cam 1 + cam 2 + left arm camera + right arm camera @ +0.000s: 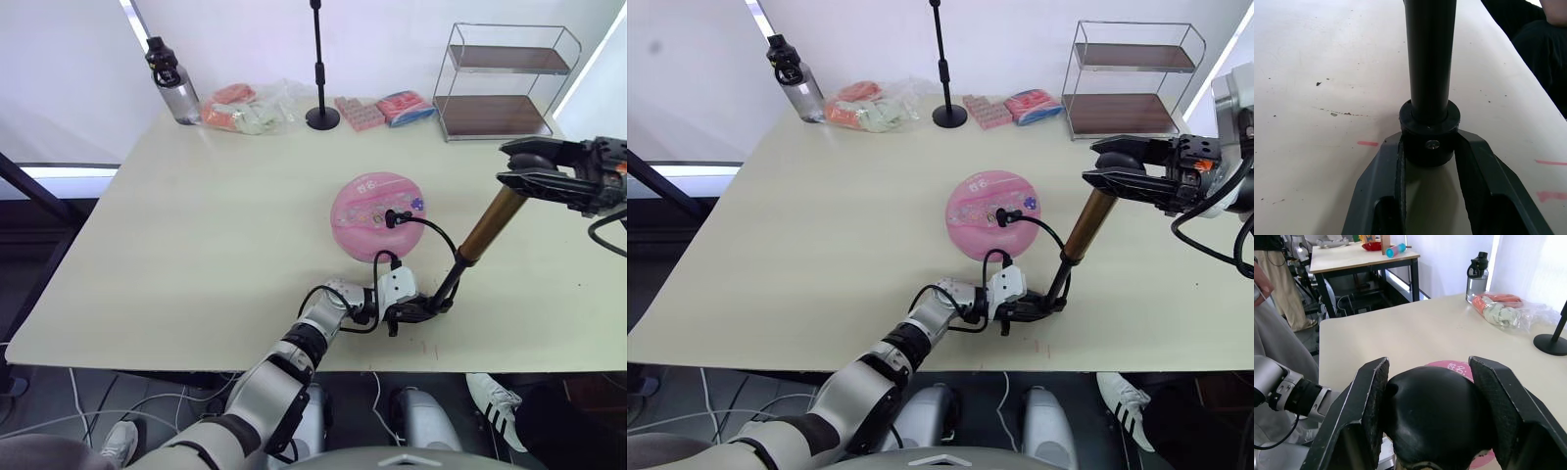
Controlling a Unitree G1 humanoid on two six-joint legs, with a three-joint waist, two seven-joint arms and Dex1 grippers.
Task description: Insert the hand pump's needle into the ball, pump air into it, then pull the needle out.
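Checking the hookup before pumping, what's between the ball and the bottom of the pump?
In the left eye view, the thin black hose arcs over bare table from the ball to the pump, whose base the left end effector clamps.

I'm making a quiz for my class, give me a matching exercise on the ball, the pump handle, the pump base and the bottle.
Things:
1. ball
2. pump handle
3. pump base
4. bottle

States:
A. between the left gripper's fingers
B. hose plugged into it
C. standing at the table's far corner
D. in the right gripper

Pairs: 1-B, 2-D, 3-A, 4-C
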